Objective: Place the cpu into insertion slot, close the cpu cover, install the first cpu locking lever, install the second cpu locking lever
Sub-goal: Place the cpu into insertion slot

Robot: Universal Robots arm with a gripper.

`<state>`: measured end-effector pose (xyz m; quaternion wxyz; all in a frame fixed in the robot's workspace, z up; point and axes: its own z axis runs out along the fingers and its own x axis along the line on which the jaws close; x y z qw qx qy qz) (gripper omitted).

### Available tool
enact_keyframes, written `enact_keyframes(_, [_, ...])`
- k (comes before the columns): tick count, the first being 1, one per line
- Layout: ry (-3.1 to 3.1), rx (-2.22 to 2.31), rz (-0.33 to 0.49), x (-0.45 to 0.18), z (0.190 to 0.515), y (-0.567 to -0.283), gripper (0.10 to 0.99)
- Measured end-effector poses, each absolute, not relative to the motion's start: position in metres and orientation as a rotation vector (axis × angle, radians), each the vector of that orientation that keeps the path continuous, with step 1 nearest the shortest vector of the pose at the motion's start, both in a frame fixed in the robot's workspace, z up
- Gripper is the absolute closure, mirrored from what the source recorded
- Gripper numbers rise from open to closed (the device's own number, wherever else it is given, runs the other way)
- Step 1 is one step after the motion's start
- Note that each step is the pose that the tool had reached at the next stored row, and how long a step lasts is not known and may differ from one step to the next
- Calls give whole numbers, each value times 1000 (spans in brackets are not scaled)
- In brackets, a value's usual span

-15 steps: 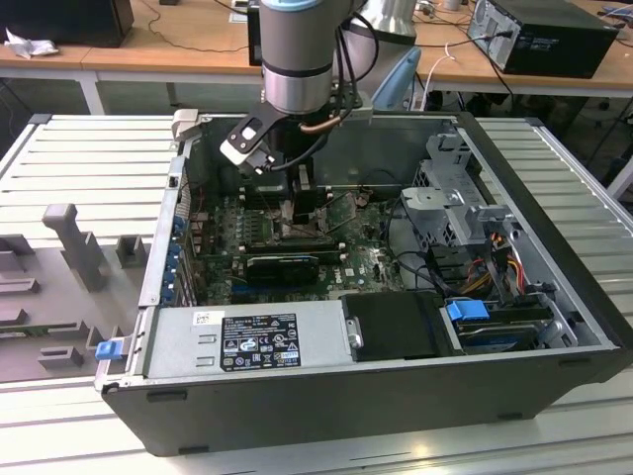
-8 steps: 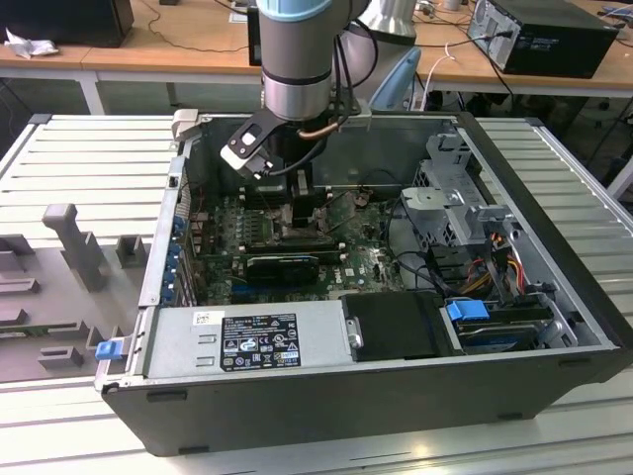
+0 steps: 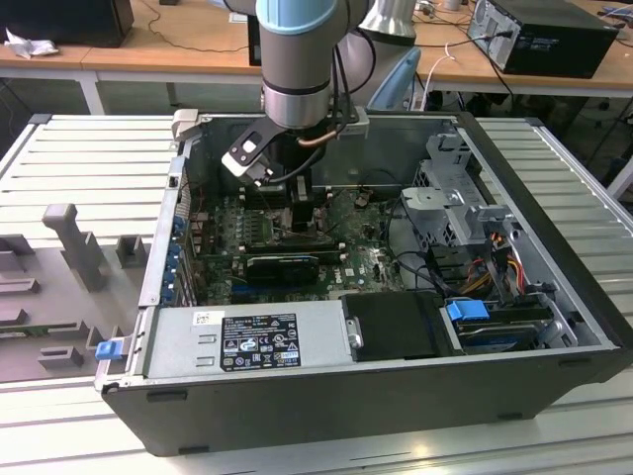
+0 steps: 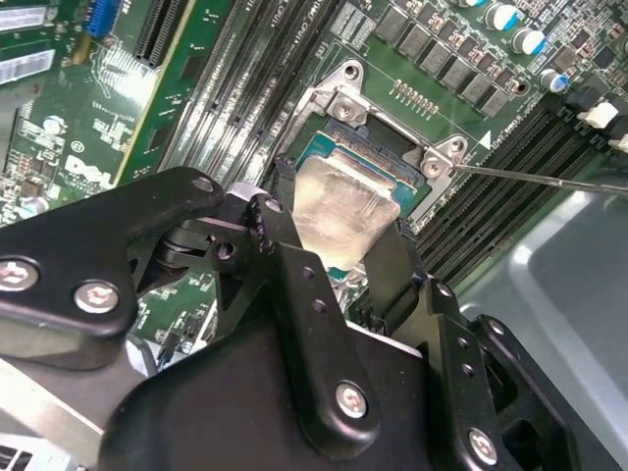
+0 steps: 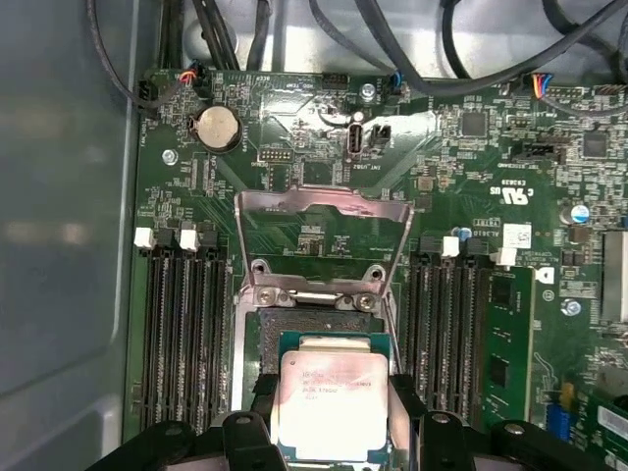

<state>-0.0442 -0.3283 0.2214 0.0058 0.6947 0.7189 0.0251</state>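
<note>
My gripper (image 4: 339, 224) is shut on the cpu (image 4: 345, 201), a flat square chip with a pale silver top, one black finger on each of two opposite edges. In the first wrist view the cpu (image 5: 332, 412) hangs over the near part of the insertion slot (image 5: 312, 326), whose dark square bed shows beyond it. I cannot tell if the chip touches the bed. The cpu cover (image 5: 324, 204), a thin silvery frame, stands flipped open behind the socket. A thin metal lever (image 4: 549, 178) juts out beside the socket. In the exterior view the gripper (image 3: 300, 213) reaches down into the computer case.
Long black memory slots (image 5: 177, 334) flank the socket on both sides. Cables (image 5: 392, 59) hang over the board's far edge, and a grey case wall (image 5: 59, 245) rises close by. A black card (image 3: 282, 265), the power supply (image 3: 247, 341) and a drive cage (image 3: 455, 208) crowd the case.
</note>
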Motion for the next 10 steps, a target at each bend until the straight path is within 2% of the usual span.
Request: enact_keyframes(10, [2251, 2176, 80, -42, 207, -323, 557])
